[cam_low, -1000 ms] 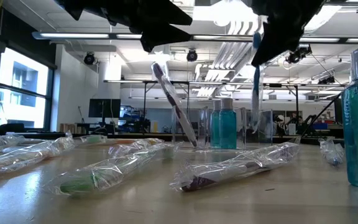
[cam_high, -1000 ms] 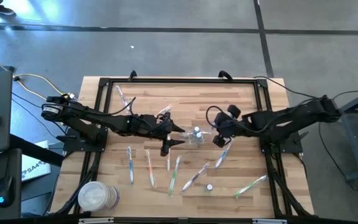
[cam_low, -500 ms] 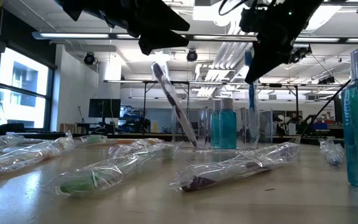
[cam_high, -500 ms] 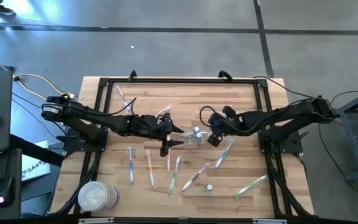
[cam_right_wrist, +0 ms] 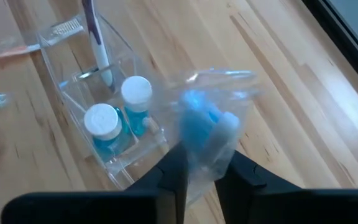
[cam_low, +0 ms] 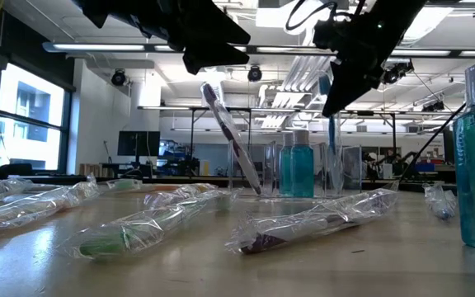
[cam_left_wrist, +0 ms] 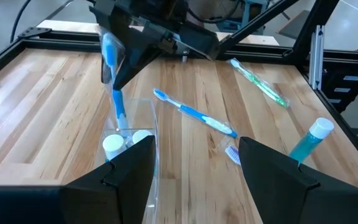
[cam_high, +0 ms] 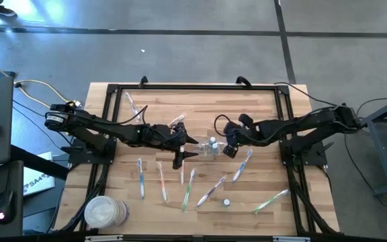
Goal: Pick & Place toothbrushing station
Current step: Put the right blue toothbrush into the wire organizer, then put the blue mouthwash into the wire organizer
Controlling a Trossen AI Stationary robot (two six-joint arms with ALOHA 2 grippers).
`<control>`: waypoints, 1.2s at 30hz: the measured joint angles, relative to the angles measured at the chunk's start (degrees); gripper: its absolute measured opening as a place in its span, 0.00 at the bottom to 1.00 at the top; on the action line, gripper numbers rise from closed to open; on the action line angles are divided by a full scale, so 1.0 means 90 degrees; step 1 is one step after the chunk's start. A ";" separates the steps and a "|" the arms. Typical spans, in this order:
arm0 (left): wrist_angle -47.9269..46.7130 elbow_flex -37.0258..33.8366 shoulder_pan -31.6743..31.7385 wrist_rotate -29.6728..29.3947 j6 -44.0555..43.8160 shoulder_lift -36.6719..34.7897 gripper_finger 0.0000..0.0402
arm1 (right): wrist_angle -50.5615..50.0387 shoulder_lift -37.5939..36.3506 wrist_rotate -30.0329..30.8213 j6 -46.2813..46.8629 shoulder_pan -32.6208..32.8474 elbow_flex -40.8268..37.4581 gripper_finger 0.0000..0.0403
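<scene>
A small transparent container [cam_high: 209, 148] stands mid-table with two white-capped blue tubes [cam_right_wrist: 102, 120] and a purple toothbrush [cam_right_wrist: 96, 38] leaning in it. My right gripper [cam_high: 228, 149] hangs just right of it, part open around a blue toothbrush [cam_left_wrist: 109, 59] in clear wrap. That toothbrush's lower end [cam_left_wrist: 120, 115] reaches down into the container. My left gripper [cam_high: 185, 149] stands open just left of the container, with nothing between its fingers [cam_left_wrist: 129, 171]. My right gripper has begun to open its two fingers around the wrapped blue toothbrush's upper part [cam_right_wrist: 202, 134]. The fingers slant down from the table's right side. The toothbrush hangs nearly upright below them, its lower end inside the container; whether that end rests on the floor I cannot tell.
Several wrapped toothbrushes lie on the near half of the table [cam_high: 141, 178] [cam_high: 189, 188] [cam_high: 271, 199], one beside the right gripper [cam_high: 242, 165], two at the far left [cam_high: 132, 104]. A small tube [cam_high: 226, 202] stands near the front. A round clear tub [cam_high: 104, 214] sits at the near left corner.
My right gripper has gone toward the table's left and down, up to the container, carrying the blue toothbrush. The toothbrush has stayed nearly upright and now hangs over the container with its lower end in it.
</scene>
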 joint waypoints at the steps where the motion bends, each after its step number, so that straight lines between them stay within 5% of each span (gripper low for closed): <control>1: 0.0000 0.0000 0.0000 0.0000 0.0000 0.0000 0.57 | 0.0001 -0.0003 0.0001 -0.0008 0.0002 0.0000 0.18; 17: -0.0112 0.0002 0.0000 0.0000 0.0000 -0.0002 0.57 | -0.0010 -0.0079 -0.0001 -0.0013 0.0003 0.0000 0.49; 27: -0.0137 0.0002 -0.0002 0.0000 0.0002 -0.0002 0.57 | 0.0015 -0.0687 -0.0023 0.0014 0.0007 -0.0002 0.50; 31: -0.0149 0.0002 -0.0002 0.0000 0.0006 -0.0002 0.57 | 0.0026 -0.1121 -0.0561 -0.0103 0.0080 -0.0002 0.49; 36: -0.0216 0.0004 0.0000 0.0000 0.0390 -0.0002 0.57 | 0.0066 -0.1550 -0.2303 -0.0371 0.0353 0.0000 0.49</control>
